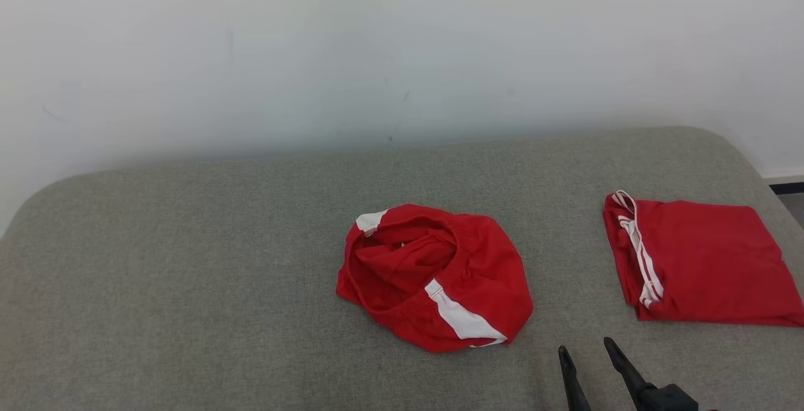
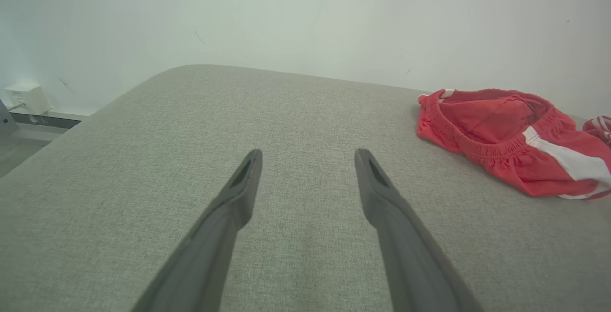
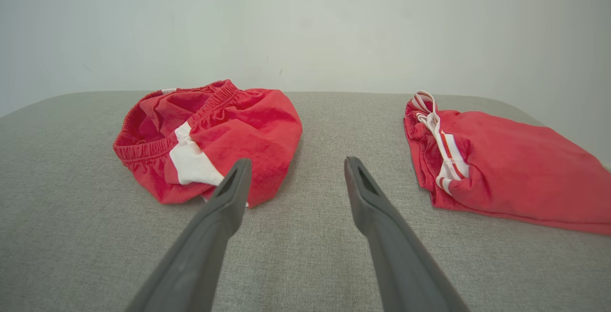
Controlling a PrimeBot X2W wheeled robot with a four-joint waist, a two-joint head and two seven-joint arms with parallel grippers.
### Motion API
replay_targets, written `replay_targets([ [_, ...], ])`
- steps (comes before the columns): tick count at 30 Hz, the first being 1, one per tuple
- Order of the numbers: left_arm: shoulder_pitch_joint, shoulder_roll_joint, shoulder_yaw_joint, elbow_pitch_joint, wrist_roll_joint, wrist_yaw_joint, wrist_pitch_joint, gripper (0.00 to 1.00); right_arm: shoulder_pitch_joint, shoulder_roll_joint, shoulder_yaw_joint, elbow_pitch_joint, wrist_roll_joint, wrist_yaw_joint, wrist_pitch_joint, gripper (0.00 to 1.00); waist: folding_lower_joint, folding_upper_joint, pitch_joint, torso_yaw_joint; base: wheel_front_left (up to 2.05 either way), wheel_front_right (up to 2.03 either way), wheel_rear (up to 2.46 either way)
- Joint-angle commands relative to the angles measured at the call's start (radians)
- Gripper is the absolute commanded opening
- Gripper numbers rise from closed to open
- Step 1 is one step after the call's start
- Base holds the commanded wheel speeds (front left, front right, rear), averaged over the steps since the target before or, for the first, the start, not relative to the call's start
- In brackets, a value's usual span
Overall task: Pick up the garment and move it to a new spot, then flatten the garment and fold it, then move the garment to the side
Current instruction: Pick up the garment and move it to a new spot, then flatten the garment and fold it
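Garment (image 1: 433,276) — red with white stripes; crumpled, unfolded heap.

Soft red cloth shorts (image 1: 433,276) with a gathered elastic waistband lie on coarse grey woven bench (image 1: 188,273) upholstery; right end effector (image 1: 584,345) matt dark plastic; wall (image 1: 402,53) smooth, matt.

A grey woven surface (image 1: 188,285) with rounded corners spans the lower half of the head view, and a white wall (image 1: 402,40) with a few faint dark scuffs rises behind it. At the right edge a folded red cloth (image 1: 710,260) with white striped trim lies flat on the surface. At the left edge of the left wrist view a small white box (image 2: 26,98) sits against the wall above a dark skirting strip (image 2: 43,120).
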Motion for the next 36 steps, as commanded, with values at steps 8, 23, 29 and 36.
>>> replay_targets([
  [8, -0.003, 0.016, -0.008, -0.003, -0.021, 0.000, -0.003, 1.00, -0.006, 0.000, 0.009, -0.005, 0.007, -0.003, 0.000, 1.00, 0.0001, 0.0001, 0.011, -0.019, 0.00, 0.00, 0.00],
  [23, -0.178, 0.111, -0.211, 0.125, -0.080, 0.000, 0.030, 1.00, -0.036, 0.000, 0.053, -0.007, 0.022, -0.003, 0.000, 1.00, 0.0001, 0.0001, 0.059, -0.140, 0.00, 0.00, 0.00],
  [29, -0.373, 0.156, -0.354, 0.227, -0.161, 0.000, 0.135, 1.00, -0.046, 0.000, 0.073, -0.003, 0.030, -0.003, 0.000, 1.00, 0.0001, 0.0001, 0.092, -0.241, 0.00, 0.00, 0.00],
  [36, -0.506, 0.173, -0.428, 0.318, -0.216, 0.000, 0.237, 1.00, -0.054, 0.000, 0.078, -0.006, 0.035, -0.003, 0.000, 1.00, 0.0001, 0.0001, 0.127, -0.341, 0.00, 0.00, 0.00],
])
